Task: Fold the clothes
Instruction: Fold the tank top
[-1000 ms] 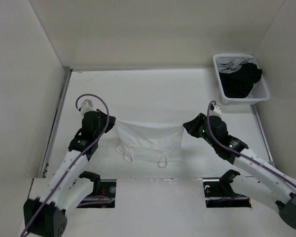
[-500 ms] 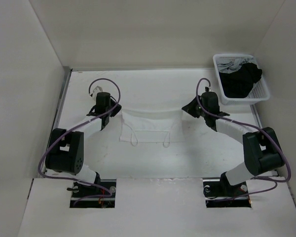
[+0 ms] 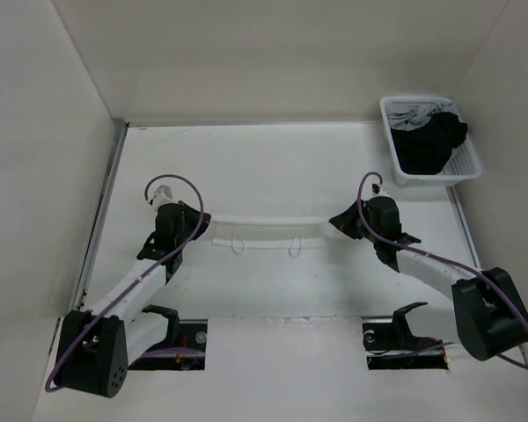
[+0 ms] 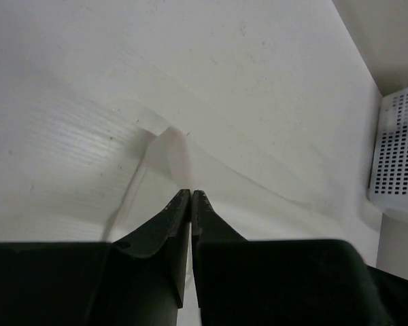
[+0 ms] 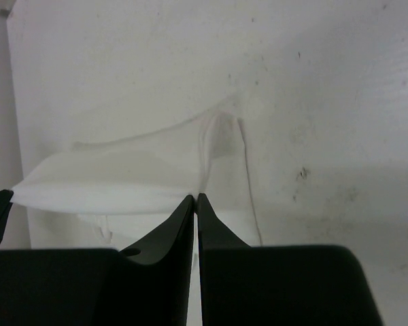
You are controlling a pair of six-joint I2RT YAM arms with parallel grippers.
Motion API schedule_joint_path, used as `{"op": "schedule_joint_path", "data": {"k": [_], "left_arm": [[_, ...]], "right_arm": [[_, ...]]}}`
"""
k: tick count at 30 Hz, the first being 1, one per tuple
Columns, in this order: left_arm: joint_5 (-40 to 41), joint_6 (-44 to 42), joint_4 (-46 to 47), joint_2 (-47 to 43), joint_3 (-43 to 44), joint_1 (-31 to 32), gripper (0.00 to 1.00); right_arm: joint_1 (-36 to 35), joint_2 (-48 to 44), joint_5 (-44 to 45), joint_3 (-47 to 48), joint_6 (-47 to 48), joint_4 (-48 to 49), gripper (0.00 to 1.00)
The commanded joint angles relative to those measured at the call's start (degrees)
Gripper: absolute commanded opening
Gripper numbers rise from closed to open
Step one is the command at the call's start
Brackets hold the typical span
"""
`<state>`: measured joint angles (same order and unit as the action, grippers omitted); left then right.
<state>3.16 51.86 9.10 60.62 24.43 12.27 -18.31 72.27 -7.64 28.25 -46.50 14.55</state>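
Top external: white camisole [image 3: 264, 230] mid-worktop [image 3: 246, 167], stretched as a narrow band between left claw [image 3: 200, 227] at 9 o'clock and right claw [image 3: 336, 220] at 3, likely tensioned for an even fold.
Left wrist: left claw [image 4: 191, 194] pinching 1 corner.
Right wrist: right claw [image 5: 196, 197] clamped on the other.

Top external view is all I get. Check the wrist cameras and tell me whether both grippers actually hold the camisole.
Observer: In the left wrist view the left gripper is shut, a corner of the camisole pinched at its tips.
Operator: Now the right one.
Observer: The right gripper is shut on the other corner; fabric puckers into a ridge just beyond its tips.
Operator: Describe the span between.
Observer: From the right wrist, the cloth runs left in two stacked layers.
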Motion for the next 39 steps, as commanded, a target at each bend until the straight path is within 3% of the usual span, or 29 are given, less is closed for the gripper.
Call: {"op": "schedule_joint_path", "data": {"k": [1, 9, 16, 20, 26, 29, 33, 36, 39], "left_arm": [[-0.7, -0.4, -1.2, -5.0, -2.9, 0.3, 0.03], [-0.3, 1.0, -5.8, -15.0, -10.7, 2.6, 0.03], [-0.5, 1.2, -7.9, -15.4, -14.0, 1.6, 0.08], [-0.7, 0.9, -9.4, -16.1, -13.4, 0.9, 0.20], [0.1, -1.0, -13.1, -20.4, -9.3, 0.6, 0.20], [0.2, -0.1, -11.1, -16.3, -6.2, 4.5, 0.20], [3.7, 2.7, -3.1, -5.9, -3.2, 16.0, 0.20], [6.3, 3.9, 2.1, 2.7, -1.8, 21.5, 0.20], [6.5, 4.3, 6.0, 8.4, -2.8, 20.6, 0.20]], "right_arm": [[-1.8, -4.5, 2.1, -3.0, -0.3, 2.5, 0.09], [-5.5, -11.5, 4.8, -9.4, -2.7, -2.2, 0.08], [-7.5, -12.0, 6.8, -10.7, -3.9, -8.1, 0.10], [-10.5, -14.8, 8.3, -11.3, -6.0, -10.8, 0.28], [-12.7, -22.1, 11.4, -9.6, -5.6, -17.6, 0.40], [-12.9, -19.7, 13.2, -7.3, -4.0, -17.1, 0.29], [-13.2, -10.5, 12.5, -4.4, -1.4, -10.2, 0.10], [-12.9, -5.3, 14.1, -2.8, -0.3, -7.2, 0.10], [-13.2, -1.6, 13.3, -2.2, -0.8, -5.1, 0.10]]}}
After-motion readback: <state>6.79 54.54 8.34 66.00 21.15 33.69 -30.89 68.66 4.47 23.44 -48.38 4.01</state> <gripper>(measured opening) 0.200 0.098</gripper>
